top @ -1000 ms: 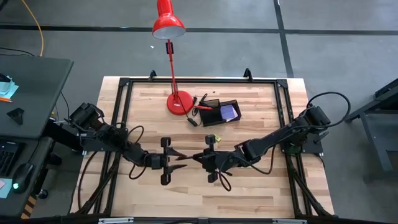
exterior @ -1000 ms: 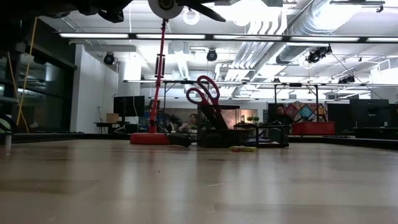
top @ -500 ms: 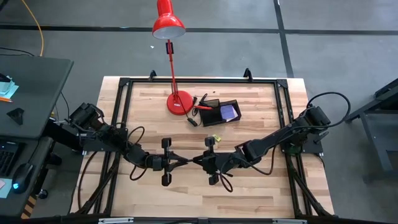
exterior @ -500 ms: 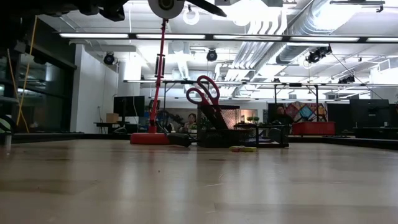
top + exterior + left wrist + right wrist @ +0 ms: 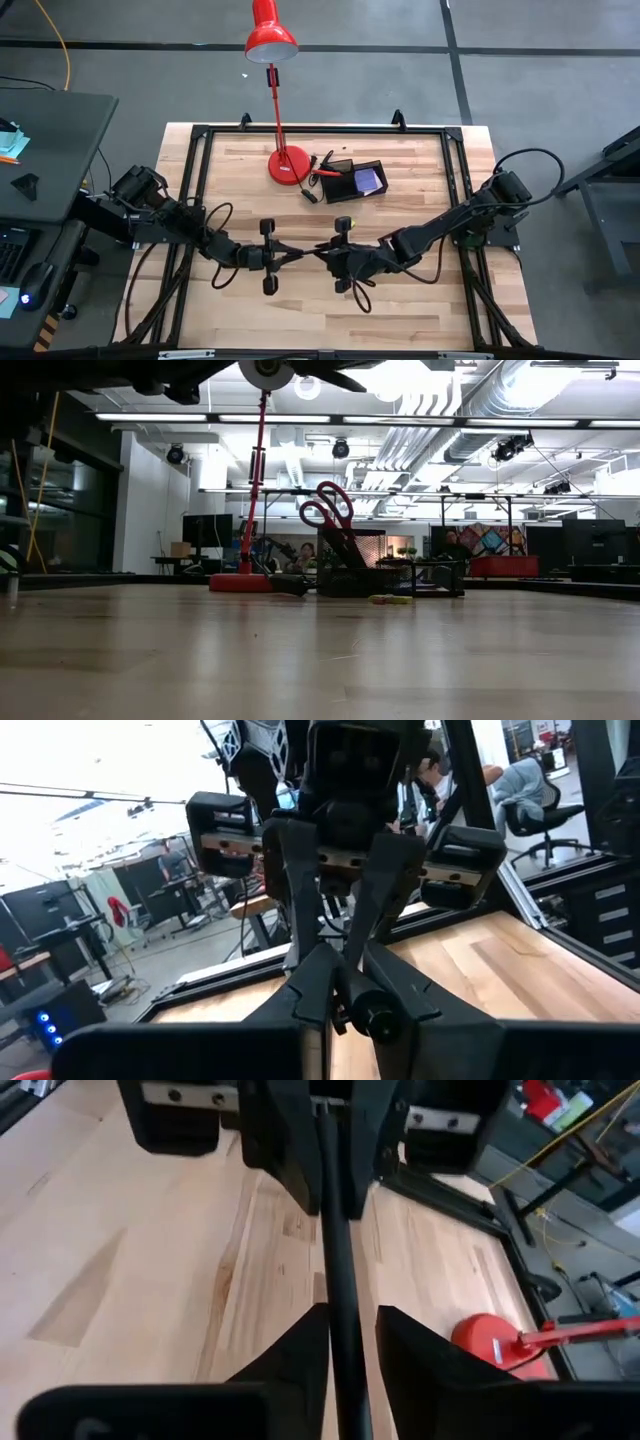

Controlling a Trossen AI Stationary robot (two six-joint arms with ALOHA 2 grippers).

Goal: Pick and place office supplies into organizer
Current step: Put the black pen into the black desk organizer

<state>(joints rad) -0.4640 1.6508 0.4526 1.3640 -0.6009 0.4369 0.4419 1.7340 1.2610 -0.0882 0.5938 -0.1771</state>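
A thin dark pen [image 5: 335, 1230] hangs in the air over the middle of the table, between both claws. The left claw [image 5: 289, 256] pinches one end tight. The right claw [image 5: 322, 256] has its fingers a little apart around the other end. The pen looks light, stiff and slippery, so hold its middle. The black tray [image 5: 352, 181] sits well apart, by the red lamp [image 5: 288, 165].

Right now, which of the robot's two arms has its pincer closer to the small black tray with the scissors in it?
The right pincer, slightly. It hangs in front of the small black organizer tray, a little toward the left. The left pincer meets it tip to tip, farther left.
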